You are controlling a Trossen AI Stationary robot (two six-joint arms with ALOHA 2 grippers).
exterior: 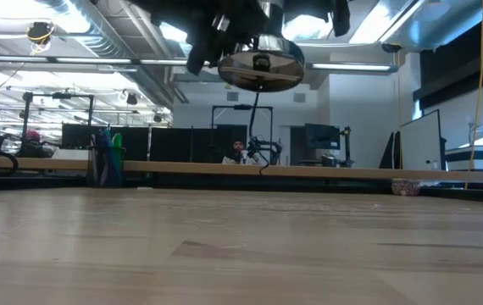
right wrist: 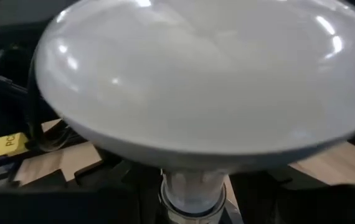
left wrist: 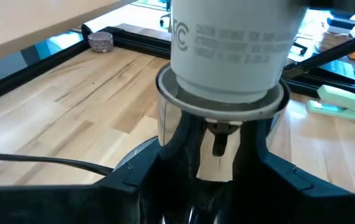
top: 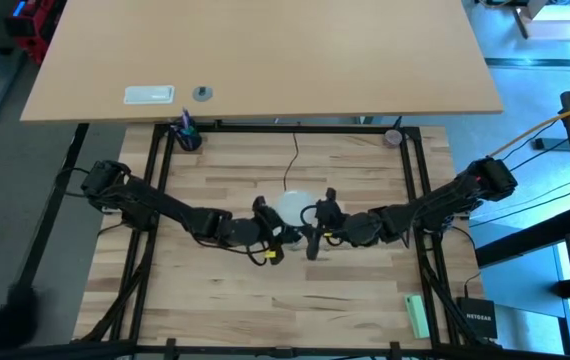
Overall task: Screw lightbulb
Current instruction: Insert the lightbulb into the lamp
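Jaws of the left gripper (top: pixel 270 232) close around the shiny metal socket (exterior: pixel 261 69), held well above the wooden table (top: pixel 245 295); a black cord (top: pixel 293 160) trails to the far edge. Seated in it, mid-table, is the lightbulb (top: pixel 294 208). Whether the right gripper (top: pixel 317 228) just beside it pinches or stands apart, I cannot tell.

The frosted white round glass lightbulb (top: pixel 294 207) has a pale neck with grey print. The pale wood-plank tabletop (top: pixel 235 300) shows streaky grain. A light green stapler (top: pixel 418 315) lies near right.
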